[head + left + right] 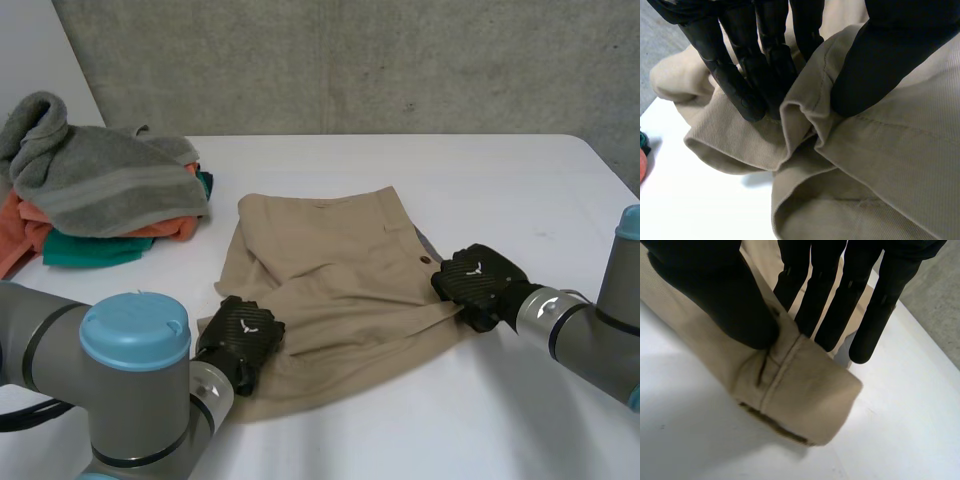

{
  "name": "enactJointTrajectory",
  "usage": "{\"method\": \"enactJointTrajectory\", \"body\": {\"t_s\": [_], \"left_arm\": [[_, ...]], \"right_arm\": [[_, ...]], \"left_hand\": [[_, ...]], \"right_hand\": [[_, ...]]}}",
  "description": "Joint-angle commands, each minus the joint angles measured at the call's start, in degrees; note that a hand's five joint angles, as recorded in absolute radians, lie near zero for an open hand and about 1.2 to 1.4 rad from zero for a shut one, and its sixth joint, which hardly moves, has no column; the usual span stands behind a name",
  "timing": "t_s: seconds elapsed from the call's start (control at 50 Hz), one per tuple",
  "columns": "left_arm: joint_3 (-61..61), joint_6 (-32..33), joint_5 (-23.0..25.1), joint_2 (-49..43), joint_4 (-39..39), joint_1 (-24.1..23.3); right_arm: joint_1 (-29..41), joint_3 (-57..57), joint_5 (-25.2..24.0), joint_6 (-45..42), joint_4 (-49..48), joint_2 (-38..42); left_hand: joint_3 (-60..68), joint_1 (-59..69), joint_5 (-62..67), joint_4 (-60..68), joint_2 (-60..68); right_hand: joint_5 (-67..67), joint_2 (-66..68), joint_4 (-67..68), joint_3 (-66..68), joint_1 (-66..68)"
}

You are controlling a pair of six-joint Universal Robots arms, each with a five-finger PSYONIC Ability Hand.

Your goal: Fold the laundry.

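- Shorts (340, 262), tan, lie part-folded on the worktop (500, 170).
- We see the left robot hand (240, 335) pinching their near-left edge.
- The right robot hand (480, 280) pinches their right edge between thumb and fingers.

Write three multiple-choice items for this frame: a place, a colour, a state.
1. Where is the laundry pile from the tan shorts? A) robot's left B) robot's right C) on top of them
2. What colour is the towel topping the pile? A) white B) grey C) blue
3. What is the right hand doing? A) resting open B) curled empty C) pinching the shorts' edge
Key: 1 A: the pile lies left of the shorts in the head view. 2 B: its top towel is grey. 3 C: thumb and fingers clamp the folded edge.
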Motion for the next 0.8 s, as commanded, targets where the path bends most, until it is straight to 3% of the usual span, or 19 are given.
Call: {"method": "enactJointTrajectory", "body": {"t_s": [0.02,0.12,0.26,0.4,0.5,0.68,0.76,0.8], "left_arm": [[1.6,-0.6,0.5,6.6,-1.8,0.0],[4.1,-1.7,1.1,15.2,-2.3,1.0],[11.6,-6.1,6.9,26.5,-13.2,4.1],[21.9,-10.9,10.5,29.3,-21.1,8.6],[27.8,-12.4,11.9,21.2,-25.2,11.1],[43.0,-12.1,11.5,-0.8,-25.8,11.8],[56.1,-12.2,11.4,-7.9,-20.3,12.3],[64.1,-12.4,10.9,-10.0,-13.8,12.4]], "right_arm": [[-0.1,-2.8,-0.4,1.1,10.3,-2.5],[-0.5,-6.4,0.0,4.2,18.2,-8.4],[-1.3,-15.4,0.8,6.8,36.4,-22.0],[-4.7,-22.8,1.9,14.2,39.3,-29.9],[-4.4,-26.5,2.4,21.1,37.0,-25.7],[1.8,-31.2,10.7,16.7,29.5,-9.5],[6.0,-38.0,17.2,17.3,20.9,-3.6],[7.0,-42.7,21.0,18.3,13.1,-2.0]], "left_hand": [[12.8,15.6,13.2,12.2,12.2],[12.8,15.6,13.2,12.2,12.2],[12.8,15.6,13.2,12.2,12.2],[12.8,15.6,13.2,12.2,12.2],[12.8,15.6,13.2,12.2,12.2],[12.8,15.6,13.2,12.2,12.2],[12.8,15.6,13.2,12.2,12.2],[12.8,15.6,13.2,12.2,12.2]], "right_hand": [[15.1,14.3,14.1,14.3,19.5],[15.1,14.3,14.1,14.3,19.5],[15.1,14.3,14.1,14.3,19.5],[15.1,14.3,14.1,14.3,19.5],[15.1,14.3,14.1,14.3,19.5],[15.1,14.3,14.1,14.3,19.5],[15.1,14.3,14.1,14.3,19.5],[15.1,14.3,14.1,14.3,19.5]]}}
